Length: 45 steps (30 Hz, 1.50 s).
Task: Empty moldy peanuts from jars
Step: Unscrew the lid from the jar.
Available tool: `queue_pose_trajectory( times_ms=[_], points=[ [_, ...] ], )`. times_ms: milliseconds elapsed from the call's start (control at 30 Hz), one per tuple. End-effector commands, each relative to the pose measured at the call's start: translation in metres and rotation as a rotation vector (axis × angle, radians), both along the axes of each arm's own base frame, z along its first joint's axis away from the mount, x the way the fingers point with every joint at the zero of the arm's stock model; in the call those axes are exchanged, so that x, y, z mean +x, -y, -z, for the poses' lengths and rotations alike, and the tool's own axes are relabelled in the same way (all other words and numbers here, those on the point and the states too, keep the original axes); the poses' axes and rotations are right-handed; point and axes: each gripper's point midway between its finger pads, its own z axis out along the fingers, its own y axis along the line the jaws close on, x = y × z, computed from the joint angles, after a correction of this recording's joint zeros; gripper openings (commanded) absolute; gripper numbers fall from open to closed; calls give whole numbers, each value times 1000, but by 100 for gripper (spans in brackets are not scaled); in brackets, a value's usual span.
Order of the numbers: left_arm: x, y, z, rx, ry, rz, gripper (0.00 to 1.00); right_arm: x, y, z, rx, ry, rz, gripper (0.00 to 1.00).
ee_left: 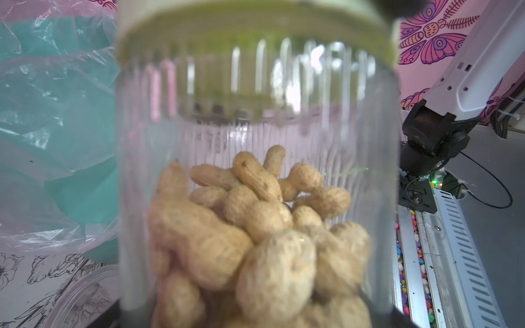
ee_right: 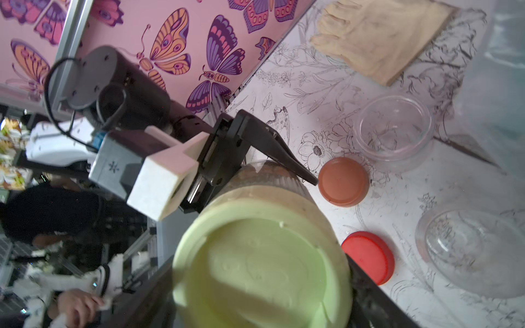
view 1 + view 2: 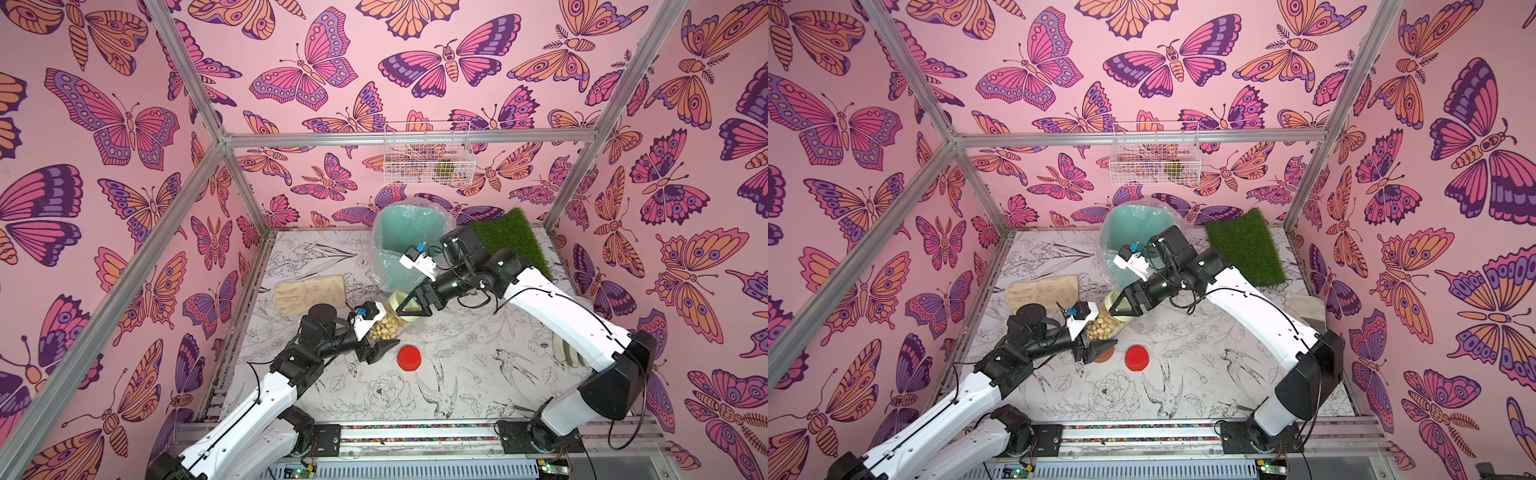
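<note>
A clear jar point(image 3: 388, 326) point(image 3: 1102, 326) is tilted above the table in both top views, with a heap of moldy peanuts point(image 1: 255, 241) inside. My left gripper point(image 3: 376, 334) point(image 3: 1096, 337) point(image 1: 255, 312) is shut on its body. Its pale green lid point(image 3: 409, 305) point(image 2: 255, 269) points toward the bin. My right gripper point(image 3: 409, 308) point(image 3: 1121, 308) point(image 2: 255, 284) is shut on that lid, one finger on each side. Two lidless, empty clear jars point(image 2: 393, 127) point(image 2: 471, 250) rest on the table. A brown lid point(image 2: 343, 181) point(image 3: 1104, 354) and a red lid point(image 3: 409, 358) point(image 3: 1137, 358) point(image 2: 369, 257) lie loose beside them.
A mint-green bin point(image 3: 409, 237) point(image 3: 1133, 232) point(image 1: 56, 127) with a plastic liner stands just behind the grippers. A beige glove point(image 3: 309, 293) point(image 3: 1044, 293) lies at the left. A grass mat point(image 3: 515, 241) lies at the back right. A wire basket point(image 3: 428, 153) hangs on the back wall.
</note>
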Motion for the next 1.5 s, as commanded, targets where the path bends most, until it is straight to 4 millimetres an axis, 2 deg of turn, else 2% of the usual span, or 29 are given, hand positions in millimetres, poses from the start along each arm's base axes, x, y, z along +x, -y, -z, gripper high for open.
queue_pose_trajectory(
  times_ms=[0, 100, 300, 433, 600, 733, 800, 833, 867, 900, 1033, 1233, 1300, 1400, 1467],
  points=[
    [-4, 6, -36, -86, 82, 48, 0, -19, 4, -26, 153, 264, -225, 16],
    [-3, 7, -35, -86, 78, 54, 0, -14, 8, -28, 210, 357, -272, 14],
    [-4, 7, -36, -87, 76, 59, 0, -21, 15, -28, 283, 573, -418, 6],
    [-6, 8, -36, -89, 67, 73, 0, -26, 19, -27, 296, 700, -513, 6],
    [-7, 9, -37, -92, 59, 86, 0, -22, 22, -19, 253, 802, -575, 8],
    [-7, 9, -37, -93, 55, 87, 0, -25, 22, -19, 257, 787, -609, 21],
    [-7, 9, -36, -93, 54, 87, 0, -28, 21, -19, 273, 795, -616, 38],
    [-7, 9, -36, -94, 53, 88, 0, -28, 20, -19, 278, 802, -609, 54],
    [-8, 9, -37, -94, 54, 88, 0, -27, 19, -21, 286, 802, -594, 82],
    [-8, 9, -37, -95, 55, 88, 0, -26, 17, -22, 294, 798, -574, 99],
    [-7, 8, -38, -94, 59, 85, 0, -27, 17, -33, 331, 793, -520, 99],
    [-7, 8, -38, -93, 63, 83, 0, -27, 21, -61, 372, 738, -396, 99],
    [-7, 8, -38, -93, 67, 80, 0, -19, 22, -73, 369, 687, -283, 99],
    [-6, 7, -38, -91, 78, 71, 0, 8, 26, -93, 336, 567, 0, 99],
    [-5, 6, -37, -87, 83, 66, 0, 17, 32, -99, 299, 460, 123, 99]
  ],
)
